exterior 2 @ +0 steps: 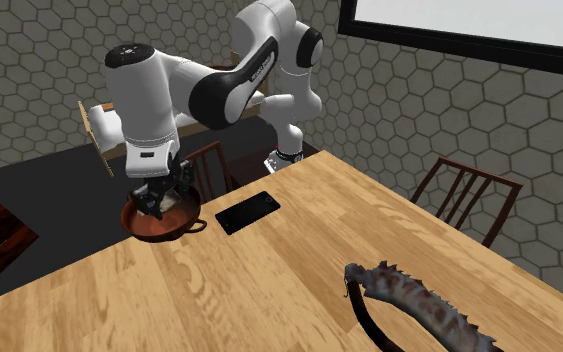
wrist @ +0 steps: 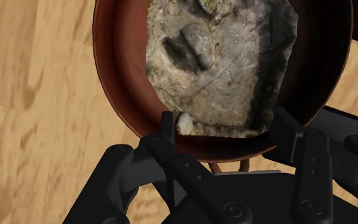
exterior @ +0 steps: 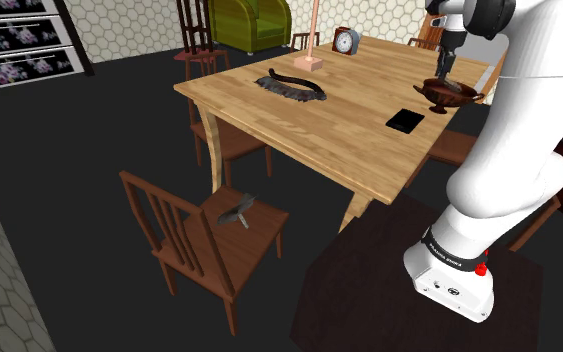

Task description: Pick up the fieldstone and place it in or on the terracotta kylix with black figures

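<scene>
While the gripper (wrist: 225, 127) hangs low over the kylix (wrist: 117, 83), its two black fingers (wrist: 166, 127) stand partly apart and clasp the near edge of the stone (wrist: 222, 70). The stone sits within the kylix's rim, above the bowl's red-brown inside; whether its underside rests on the bowl I cannot tell from my screens. From across the table (exterior 2: 299, 280) I see the gripper dipped into the kylix, a black slab (exterior 2: 247, 212) lying flat just beside the kylix, and the table's edge near it on the other side. I judge the stone rigid, rough and fairly heavy for its bulk. Its grainy, lumpy face should give the pads purchase and squeezing won't hurt it, but the hold is at one end, so it could pivot. The kylix is the delicate party, a shallow cup on a foot, likely to chip or tip. I would therefore lower the stone gently to the middle of the bowl before letting go.
</scene>
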You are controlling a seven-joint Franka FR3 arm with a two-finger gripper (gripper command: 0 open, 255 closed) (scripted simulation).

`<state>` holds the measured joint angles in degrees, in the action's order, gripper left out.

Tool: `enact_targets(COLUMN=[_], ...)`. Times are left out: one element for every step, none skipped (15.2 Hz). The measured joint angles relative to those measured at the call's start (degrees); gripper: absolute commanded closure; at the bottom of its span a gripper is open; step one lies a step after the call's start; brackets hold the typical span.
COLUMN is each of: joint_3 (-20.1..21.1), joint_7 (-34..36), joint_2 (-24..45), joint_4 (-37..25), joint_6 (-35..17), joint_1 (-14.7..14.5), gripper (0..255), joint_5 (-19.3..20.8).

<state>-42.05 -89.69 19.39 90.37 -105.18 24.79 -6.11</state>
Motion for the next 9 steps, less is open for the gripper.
enact_targets(joint_3=[0.0,0.0,0.0,0.1,0.1,0.1,0.1,0.1,0.1], joint_7=[0.0,0.1,0.0,0.0,0.0,0.0,0.0,0.0,0.0], joint_2=[-0.1,0.0,-0.1,0.0,0.1,0.1,0.1,0.1,0.1], joint_4=[0.8,1.1,1.5,1.6,1.6,1.6,1.6,1.6,1.6], joint_6=[-0.7,-1.1,-1.5,-1.6,-1.6,-1.6,-1.7,-1.7,-1.7], joint_1=[-0.1,-0.1,-0.2,-0.1,-0.1,-0.1,-0.1,-0.1,-0.1], gripper=[255,255,255,255,255,255,255,255,0], joint_5=[0.1,0.0,0.0,0.0,-0.1,-0.1,-0.1,-0.1,-0.1])
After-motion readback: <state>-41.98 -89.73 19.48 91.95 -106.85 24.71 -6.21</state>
